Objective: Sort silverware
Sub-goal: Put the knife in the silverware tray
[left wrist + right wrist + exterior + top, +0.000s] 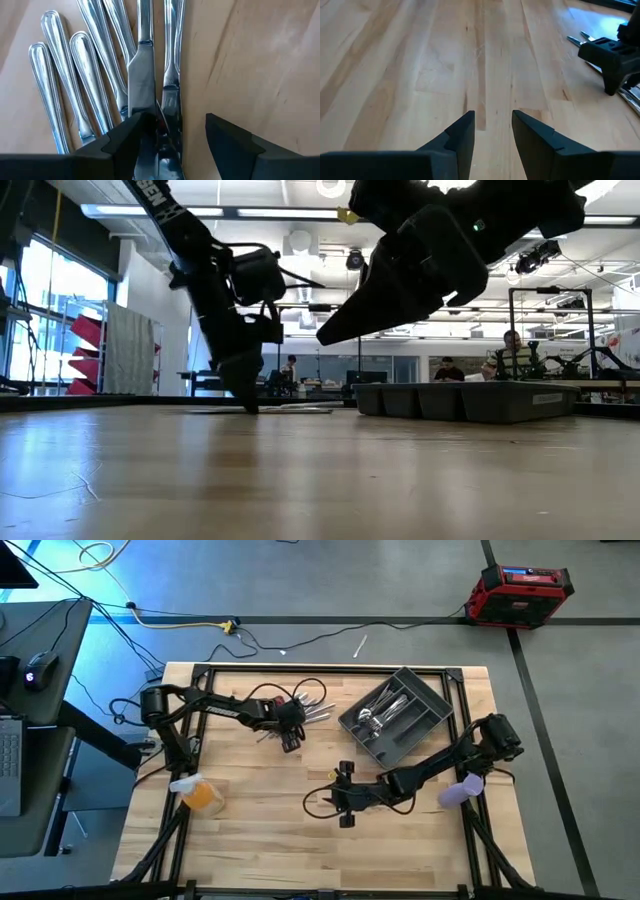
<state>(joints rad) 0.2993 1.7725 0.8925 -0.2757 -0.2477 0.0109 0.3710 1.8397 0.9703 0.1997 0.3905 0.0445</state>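
Observation:
A loose pile of silverware (312, 712) lies on the wooden table at the far middle; the left wrist view shows its knives and handles (90, 75) side by side. My left gripper (290, 738) is down over the pile's near end, open, with two knives (170, 100) between its fingers (175, 120). The dark grey tray (440, 705) stands to the right of the pile with several pieces (385, 715) in it. My right gripper (343, 795) hangs open over bare wood nearer the front (493, 117), holding nothing. My left gripper comes at the pile slanting down from the near left. Its fingers stand along the knives, one finger (127, 137) over a knife blade (142, 95), the other (235, 145) over bare wood. Whether a finger touches a knife, I cannot tell.
An orange object (200, 792) sits near the table's left front, a pale purple one (462, 790) by the right arm. Bare wood (300, 850) spreads across the near half. Cables and a red case (522, 590) lie on the floor beyond. People sit in the room behind (445, 368).

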